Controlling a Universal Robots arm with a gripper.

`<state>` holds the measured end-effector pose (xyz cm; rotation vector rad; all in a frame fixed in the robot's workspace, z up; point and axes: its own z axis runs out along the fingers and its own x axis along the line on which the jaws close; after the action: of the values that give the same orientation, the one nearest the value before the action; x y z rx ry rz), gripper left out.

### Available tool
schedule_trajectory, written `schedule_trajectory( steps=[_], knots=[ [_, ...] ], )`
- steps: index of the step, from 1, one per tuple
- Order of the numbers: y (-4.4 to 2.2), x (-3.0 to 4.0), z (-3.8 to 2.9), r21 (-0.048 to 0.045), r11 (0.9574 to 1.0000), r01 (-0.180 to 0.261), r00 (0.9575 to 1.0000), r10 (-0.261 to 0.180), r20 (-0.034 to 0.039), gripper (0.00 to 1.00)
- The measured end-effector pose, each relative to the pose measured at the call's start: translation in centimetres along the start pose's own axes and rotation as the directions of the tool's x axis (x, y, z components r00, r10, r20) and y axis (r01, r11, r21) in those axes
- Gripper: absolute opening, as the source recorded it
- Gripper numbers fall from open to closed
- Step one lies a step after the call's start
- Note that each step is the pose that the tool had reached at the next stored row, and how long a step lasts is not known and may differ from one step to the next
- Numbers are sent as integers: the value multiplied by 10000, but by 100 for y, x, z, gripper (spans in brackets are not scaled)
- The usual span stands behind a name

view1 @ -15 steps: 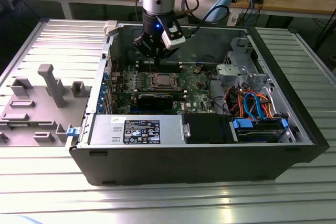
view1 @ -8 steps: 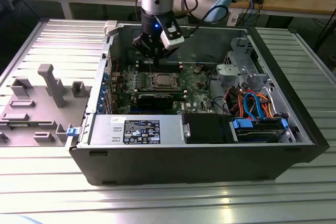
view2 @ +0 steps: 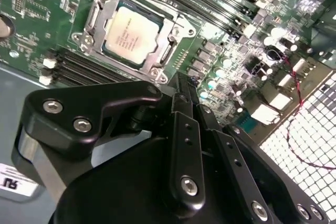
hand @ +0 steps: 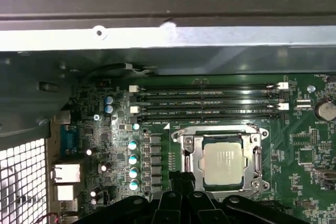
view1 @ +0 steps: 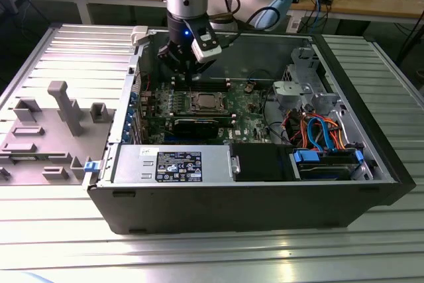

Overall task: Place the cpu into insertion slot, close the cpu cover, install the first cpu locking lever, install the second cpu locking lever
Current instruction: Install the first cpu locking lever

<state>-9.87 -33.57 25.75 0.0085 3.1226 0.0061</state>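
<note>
Gripper (view1: 187,74) low inside the open computer case (view1: 232,203), its fingertips drawn together with nothing between them.

Well off to the gripper's side, at the exterior view's left, a grey fixture tray (view1: 53,124) lies outside the case. In both wrist views the closed fingers (view2: 182,124) reach down to the green circuit board (hand: 304,156), close beside the insertion slot (hand: 184,139). The cpu (view2: 131,32) lies flat in that slot, just beyond the fingertips, with the cpu cover (view2: 176,24) framing it. 4 memory slots (hand: 210,100) run past the slot, farther from the gripper. Orange and blue cables (view1: 318,134) sit well apart at the exterior view's right.
</note>
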Motion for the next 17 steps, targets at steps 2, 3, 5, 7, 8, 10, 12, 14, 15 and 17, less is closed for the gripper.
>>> schedule_trajectory(
  steps=[2, 3, 5, 7, 8, 10, 12, 14, 15, 17],
  knots=[
    [-1, 31, 0, -6, 9996, 291, 9996, -291, 1, 11],
    [0, 59, 0, -6, 9996, 290, 9996, -290, 0, 11],
    [8, 113, -1, -6, 9996, 292, 9996, -292, 0, 11],
    [13, 120, -2, 0, 9995, 303, 9995, -303, 1, 11],
    [19, 122, -1, -1, 9995, 308, 9995, -308, 3, 11],
    [21, 123, -2, 0, 9995, 312, 9995, -312, 2, 11],
    [22, 124, -1, -1, 9995, 311, 9995, -311, 2, 11],
    [22, 124, -1, -1, 9995, 311, 9995, -311, 2, 11],
    [22, 124, -1, -1, 9995, 311, 9995, -311, 3, 11],
    [29, 125, -1, -1, 9995, 307, 9995, -307, 2, 11]
  ],
)
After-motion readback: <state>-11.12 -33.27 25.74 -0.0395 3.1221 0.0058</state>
